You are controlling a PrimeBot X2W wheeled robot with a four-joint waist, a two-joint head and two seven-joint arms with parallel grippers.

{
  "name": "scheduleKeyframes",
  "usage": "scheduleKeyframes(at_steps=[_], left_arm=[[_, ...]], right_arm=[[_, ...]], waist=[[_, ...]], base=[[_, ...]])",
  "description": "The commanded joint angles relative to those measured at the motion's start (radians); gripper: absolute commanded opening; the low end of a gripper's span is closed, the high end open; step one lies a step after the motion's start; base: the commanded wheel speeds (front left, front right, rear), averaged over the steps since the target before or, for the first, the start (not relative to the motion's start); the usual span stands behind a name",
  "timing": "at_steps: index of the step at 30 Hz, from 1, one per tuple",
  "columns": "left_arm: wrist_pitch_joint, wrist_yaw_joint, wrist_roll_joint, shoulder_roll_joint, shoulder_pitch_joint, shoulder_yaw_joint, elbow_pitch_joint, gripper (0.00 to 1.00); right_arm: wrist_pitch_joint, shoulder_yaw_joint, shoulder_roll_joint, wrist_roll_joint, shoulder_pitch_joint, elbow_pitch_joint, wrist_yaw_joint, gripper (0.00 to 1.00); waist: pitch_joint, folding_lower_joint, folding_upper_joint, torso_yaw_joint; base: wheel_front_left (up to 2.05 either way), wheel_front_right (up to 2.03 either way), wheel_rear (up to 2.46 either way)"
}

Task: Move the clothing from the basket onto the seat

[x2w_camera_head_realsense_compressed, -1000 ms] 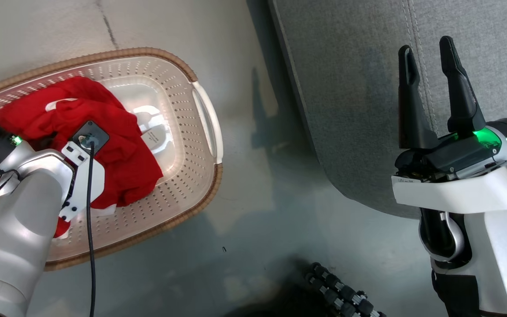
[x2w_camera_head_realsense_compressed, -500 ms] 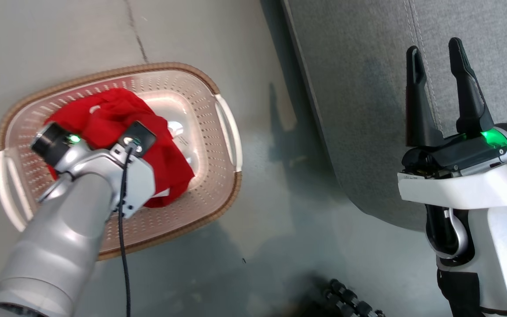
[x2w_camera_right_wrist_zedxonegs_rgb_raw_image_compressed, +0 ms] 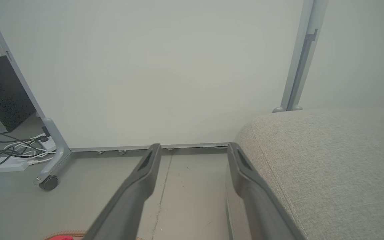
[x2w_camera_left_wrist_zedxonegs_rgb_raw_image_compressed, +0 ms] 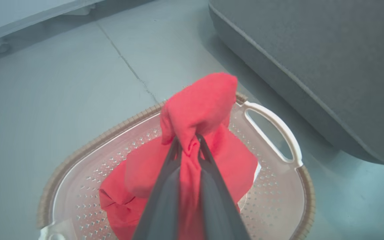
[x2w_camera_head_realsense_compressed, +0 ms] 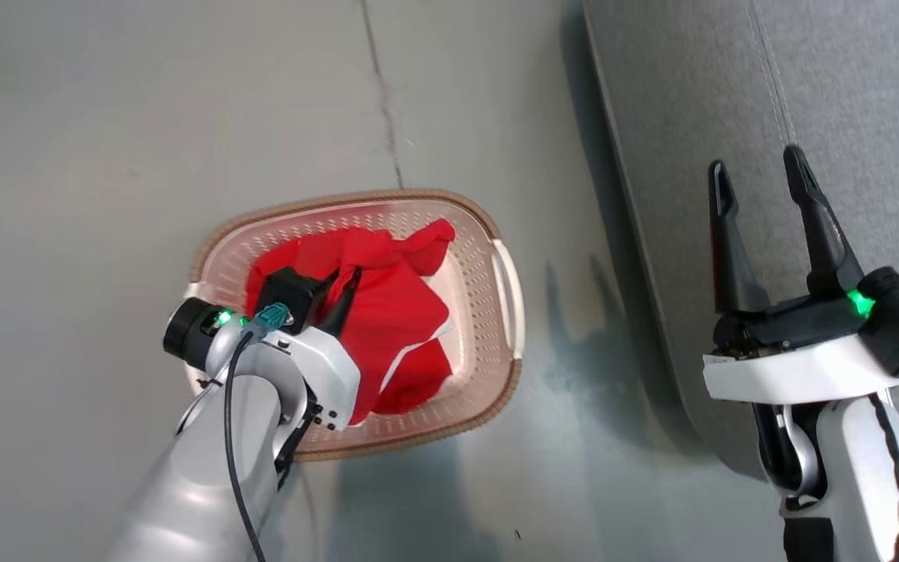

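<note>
Clothing [x2w_camera_left_wrist_zedxonegs_rgb_raw_image_compressed: 198, 106] is now clamped in left gripper [x2w_camera_left_wrist_zedxonegs_rgb_raw_image_compressed: 189, 143], bunched beyond fingertips [x2w_camera_left_wrist_zedxonegs_rgb_raw_image_compressed: 176, 150], partly lifted from basket [x2w_camera_left_wrist_zedxonegs_rgb_raw_image_compressed: 272, 116]; seat [x2w_camera_left_wrist_zedxonegs_rgb_raw_image_compressed: 312, 60] transfer enabled. Right gripper [x2w_camera_head_realsense_compressed: 756, 161] held wide.

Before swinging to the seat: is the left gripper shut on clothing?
Shut on it: the left gripper pinches a fold of the clothing above the basket.

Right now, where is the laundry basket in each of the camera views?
Head view: laundry basket on the floor, just left of centre and below the middle.
Left wrist view: laundry basket across the lower half, behind the red garment.
Right wrist view: a sliver of the laundry basket rim at the bottom edge, left of the right tool.
Shared landmark: the grey seat, on the right side in all three views.
</note>
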Motion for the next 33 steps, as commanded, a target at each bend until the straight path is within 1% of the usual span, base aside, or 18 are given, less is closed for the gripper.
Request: scheduleKeyframes(at_steps=[1, 7, 8, 15, 16, 17, 22, 25, 33], left_arm=[[-0.006, 0.005, -0.032, -0.001, 0.039, 0.024, -0.067, 0.00], [-0.006, 0.036, -0.108, -0.003, 0.171, 0.087, -0.288, 0.00], [-0.006, 0.036, -0.108, -0.003, 0.171, 0.087, -0.288, 0.00], [-0.006, 0.064, -0.131, -0.004, 0.294, 0.138, -0.493, 0.00], [-0.006, 0.069, -0.130, -0.004, 0.322, 0.151, -0.543, 0.00], [-0.006, 0.069, -0.130, -0.004, 0.322, 0.151, -0.543, 0.00], [-0.006, 0.068, -0.121, 0.002, 0.365, 0.184, -0.664, 0.00], [-0.006, 0.052, -0.142, 0.002, 0.392, 0.196, -0.717, 0.00], [0.006, 0.036, -0.149, 0.020, 0.431, 0.180, -0.839, 0.00]], right_arm=[[-0.004, -0.011, -0.007, -0.023, 0.023, 0.020, 0.001, 1.00], [0.007, -0.032, -0.010, -0.064, 0.066, 0.059, 0.001, 1.00], [0.007, -0.032, -0.010, -0.064, 0.066, 0.059, 0.001, 1.00], [0.054, -0.036, -0.026, -0.068, 0.117, 0.060, 0.001, 1.00], [0.069, -0.034, -0.030, -0.069, 0.136, 0.058, 0.001, 1.00], [0.069, -0.034, -0.030, -0.069, 0.136, 0.058, 0.001, 1.00], [0.099, -0.035, -0.037, -0.066, 0.177, 0.047, 0.001, 1.00], [0.115, -0.033, -0.036, -0.063, 0.204, 0.041, 0.001, 1.00], [0.144, -0.014, -0.026, -0.050, 0.267, 0.032, 0.001, 1.00]], waist=[[-0.105, -0.0001, 0.0000, 0.091], [-0.207, -0.0001, 0.0000, 0.170], [-0.207, -0.0001, 0.0000, 0.170], [-0.318, -0.0001, 0.0000, 0.240], [-0.350, -0.0001, 0.0000, 0.255], [-0.350, -0.0001, 0.0000, 0.255], [-0.419, -0.0001, 0.0000, 0.276], [-0.460, -0.0001, 0.0000, 0.281], [-0.550, -0.0001, 0.0000, 0.263]], base=[[0.00, 0.00, 0.00], [0.00, 0.00, 0.00], [0.00, 0.00, 0.00], [0.00, 0.00, 0.00], [0.00, 0.00, 0.00], [0.00, 0.00, 0.00], [0.00, 0.00, 0.00], [0.00, 0.00, 0.00], [0.00, 0.00, 0.00]])
